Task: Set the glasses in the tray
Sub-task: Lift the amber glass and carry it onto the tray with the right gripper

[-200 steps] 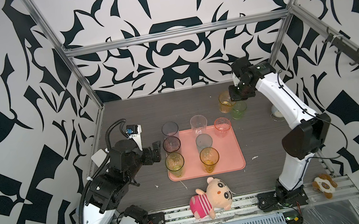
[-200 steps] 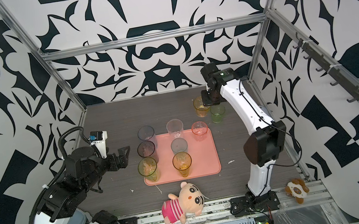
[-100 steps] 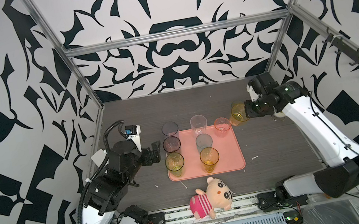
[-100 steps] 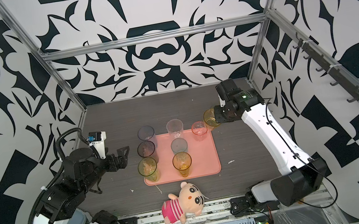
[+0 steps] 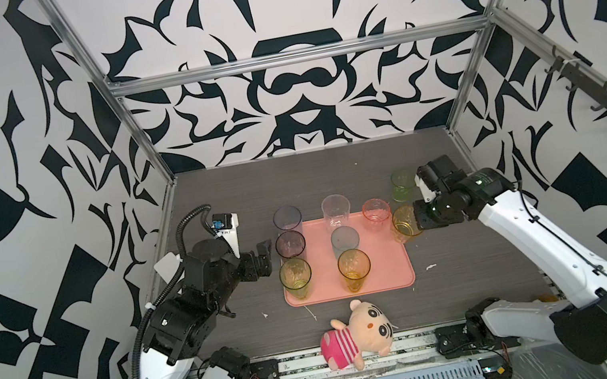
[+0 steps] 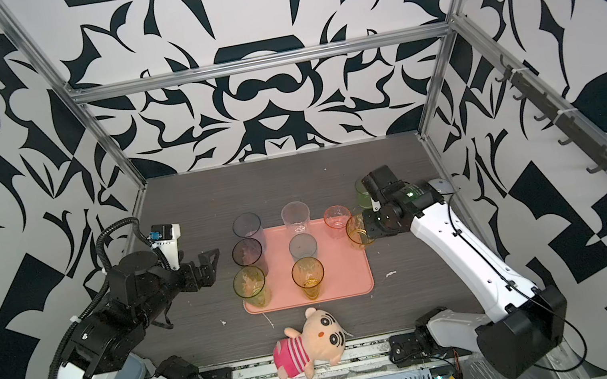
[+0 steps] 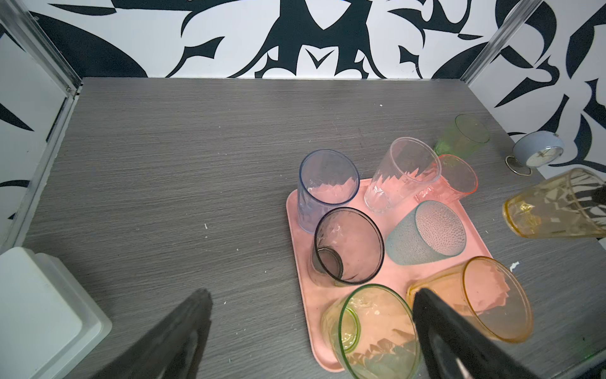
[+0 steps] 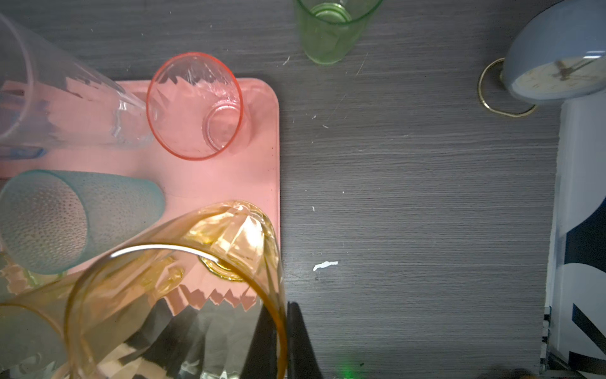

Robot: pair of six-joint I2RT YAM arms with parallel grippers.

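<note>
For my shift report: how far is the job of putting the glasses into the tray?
Done: seven glasses stand on the tray. In hand: the right gripper is shut on a yellow glass, tilted over the tray's right edge. Left: setting it down, then the green glass on the table behind. The left gripper hangs open beside the tray.

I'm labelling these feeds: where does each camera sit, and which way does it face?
Top views: high over the near edge, angled down toward the back wall; table, tray and both arms show.
Left wrist: on the left arm, facing the tray across the table; open left gripper frames it.
Right wrist: on the right arm, looking down at the tray's corner; right gripper pinches the yellow glass.
Shared: both wrist views show the pink glass, green glass and clock.
</note>
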